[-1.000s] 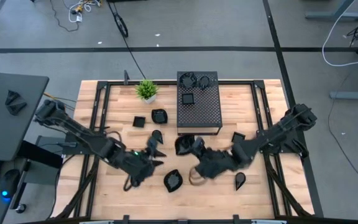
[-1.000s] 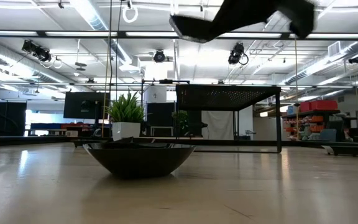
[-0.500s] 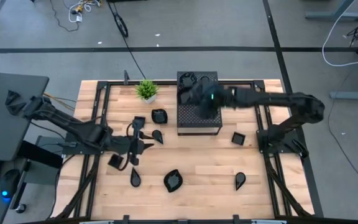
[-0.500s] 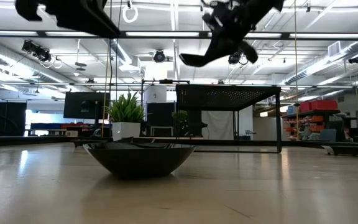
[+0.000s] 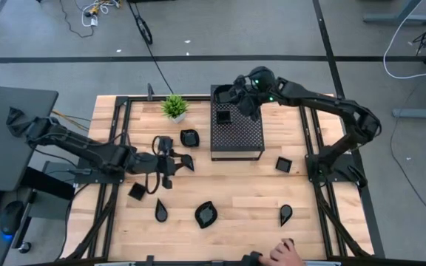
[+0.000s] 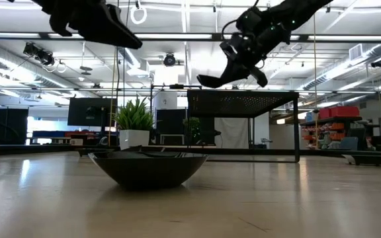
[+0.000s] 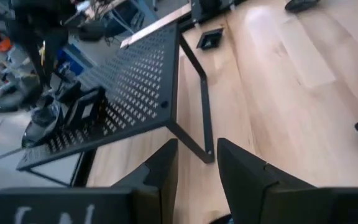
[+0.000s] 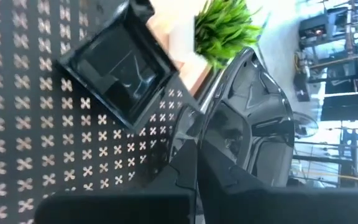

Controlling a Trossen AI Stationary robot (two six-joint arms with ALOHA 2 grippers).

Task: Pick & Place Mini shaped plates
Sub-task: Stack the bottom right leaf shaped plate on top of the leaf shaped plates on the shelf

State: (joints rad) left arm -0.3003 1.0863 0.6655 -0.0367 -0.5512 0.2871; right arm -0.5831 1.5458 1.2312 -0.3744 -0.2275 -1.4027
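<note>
the wooden surface (image 5: pixel 235 199) is sitting on a grey floor, carrying a black perforated box (image 5: pixel 235 133) and a small green potted plant (image 5: pixel 174 107) at the far side. you are holding the right gripper (image 5: pixel 244 100) over the box's far end, its fingers (image 8: pixel 185 155) clamped on a glossy black mini plate (image 8: pixel 247 124); a square plate (image 5: pixel 224 117) is lying on the box top just beside it. your left gripper (image 5: pixel 170 164) is hovering over the left half of the surface, fingers (image 7: pixel 244 174) standing slightly apart with nothing between them. more mini plates are lying scattered on the wood, among them a leaf-shaped plate (image 5: pixel 205 214), a teardrop plate (image 5: pixel 285 215) and a small square plate (image 5: pixel 283 164). a person's hand (image 5: pixel 291 255) is showing at the near edge.
</note>
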